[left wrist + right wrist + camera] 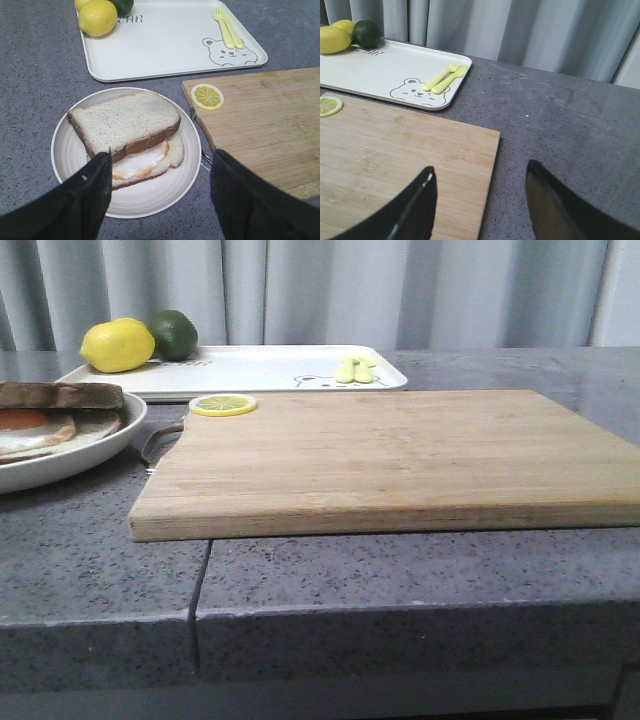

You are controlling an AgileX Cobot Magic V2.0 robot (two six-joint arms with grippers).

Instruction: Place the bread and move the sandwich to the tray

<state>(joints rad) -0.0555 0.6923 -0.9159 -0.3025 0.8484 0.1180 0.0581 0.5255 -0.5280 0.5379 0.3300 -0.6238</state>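
Left gripper (160,172) hangs partly open right over the plate (70,165), sandwich (127,132) sitting just beyond its fingertips.

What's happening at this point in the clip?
Nothing is held yet. The left tool hovers open over the sandwich, which sits on a round plate with the top bread slice already on the egg. The right tool is open above the cutting board's edge. The tray holds lemons, a lime and yellow cutlery.
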